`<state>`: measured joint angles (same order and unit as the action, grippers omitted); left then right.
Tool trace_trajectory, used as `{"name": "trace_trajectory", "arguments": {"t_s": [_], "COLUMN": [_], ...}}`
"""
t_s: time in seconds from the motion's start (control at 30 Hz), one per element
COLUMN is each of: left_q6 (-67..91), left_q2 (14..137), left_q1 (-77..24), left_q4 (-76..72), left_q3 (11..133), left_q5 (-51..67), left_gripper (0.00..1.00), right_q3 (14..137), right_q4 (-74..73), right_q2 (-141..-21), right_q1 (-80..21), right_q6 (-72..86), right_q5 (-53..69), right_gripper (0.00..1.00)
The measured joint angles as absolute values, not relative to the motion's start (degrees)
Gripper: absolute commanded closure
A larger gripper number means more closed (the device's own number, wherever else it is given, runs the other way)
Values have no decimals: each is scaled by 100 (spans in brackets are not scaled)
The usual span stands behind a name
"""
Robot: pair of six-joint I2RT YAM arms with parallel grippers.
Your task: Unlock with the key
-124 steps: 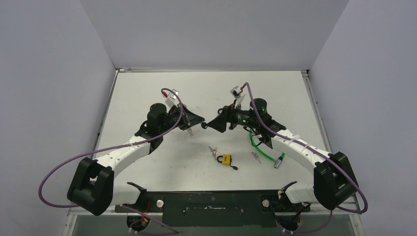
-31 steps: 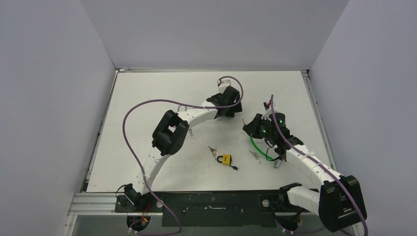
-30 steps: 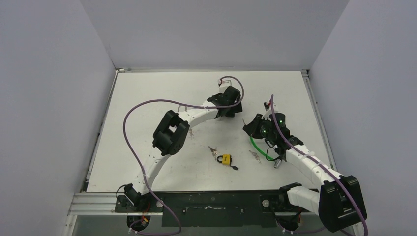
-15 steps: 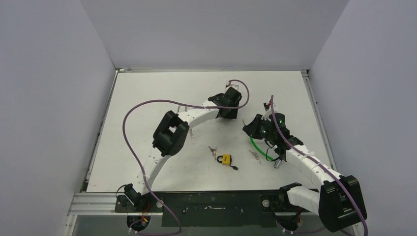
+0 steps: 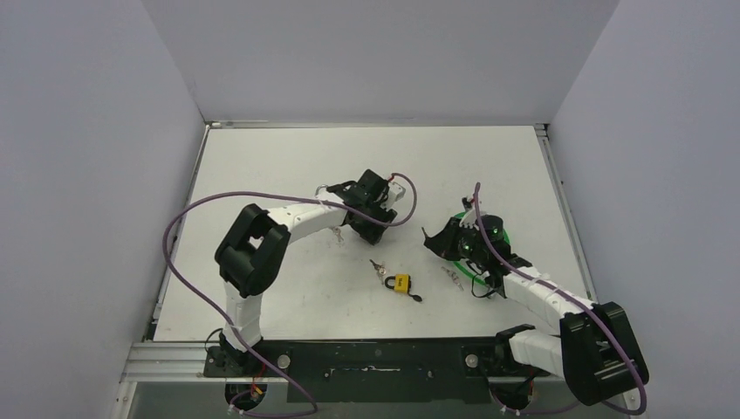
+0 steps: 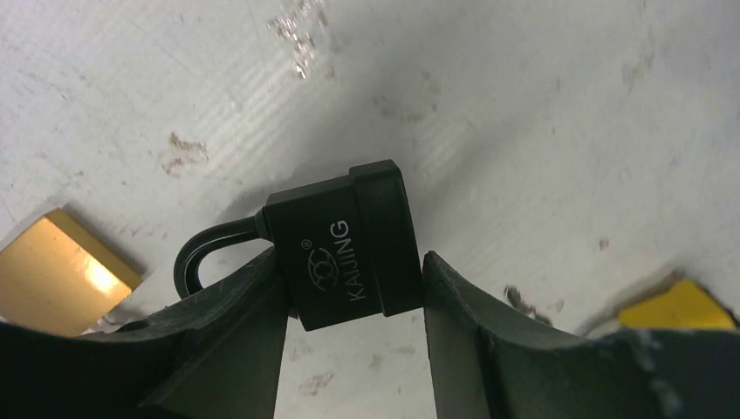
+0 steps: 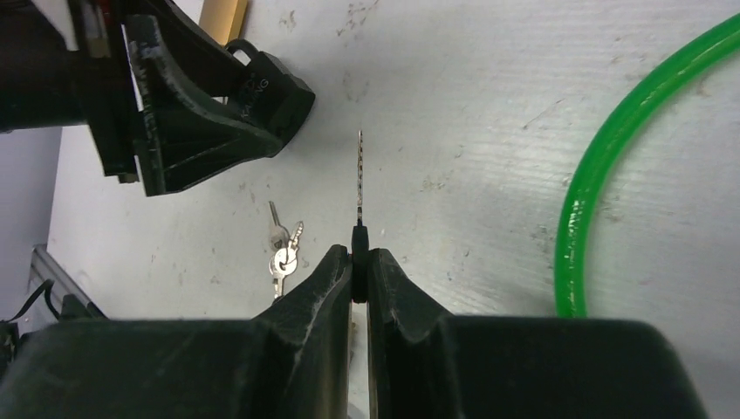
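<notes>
The left end effector [image 6: 353, 292] is clamped on the black padlock [image 6: 345, 240], low over the bench [image 6: 541, 131]. The right end effector [image 7: 359, 266] pinches the key [image 7: 359, 175], its blade aimed toward that padlock, with a gap between the 2.

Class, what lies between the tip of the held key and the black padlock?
Nothing; only bare table separates the key from the black padlock, as the right wrist view shows.
</notes>
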<state>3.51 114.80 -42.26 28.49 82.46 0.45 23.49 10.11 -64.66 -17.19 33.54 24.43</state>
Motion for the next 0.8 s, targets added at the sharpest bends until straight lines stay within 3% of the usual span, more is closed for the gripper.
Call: {"name": "trace_trajectory", "arguments": {"t_s": [0.1, 0.4, 0.8], "left_q6": [-196, -1297, -2082], "left_q2": [11072, 10884, 11220], "left_q1": [-4204, -4233, -4226], "left_q4": [2853, 2947, 3315], "left_q3": [7813, 7627, 7985], "left_q5": [268, 543, 650], "left_gripper": [50, 49, 26], "right_q3": [2126, 2106, 2108], "right_q4": [1492, 2016, 2032], "right_q2": [-6716, -6967, -7063], "right_q1": [-1737, -1883, -1922], "right_q6": [3413, 3476, 3518], "right_q5": [2777, 2947, 2945], "right_gripper": [100, 100, 100]}}
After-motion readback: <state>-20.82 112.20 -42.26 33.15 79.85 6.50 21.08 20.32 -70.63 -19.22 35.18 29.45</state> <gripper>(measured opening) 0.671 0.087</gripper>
